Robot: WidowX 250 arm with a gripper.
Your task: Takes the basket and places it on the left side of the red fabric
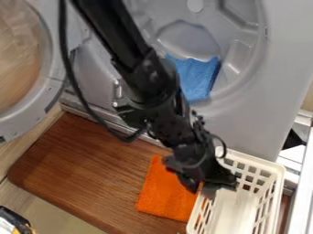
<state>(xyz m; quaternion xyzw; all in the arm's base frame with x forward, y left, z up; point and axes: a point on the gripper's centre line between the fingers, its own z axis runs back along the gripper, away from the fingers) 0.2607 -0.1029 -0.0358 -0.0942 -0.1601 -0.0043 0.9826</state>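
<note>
So my black claw (211, 186) is down at the upper-left side of the white, slotted plastic basket (241, 210), lower right of frame. I'm partly open, but honestly can't tell whether I've got hold of anything. Orange fabric square (162, 196) lies just left of the basket, on a brown wooden board (79, 169).

We seem to be in a laundry corner: an open washer (278, 87), blue cloth (196, 77) in its mouth, a basket (264, 163) near.
</note>
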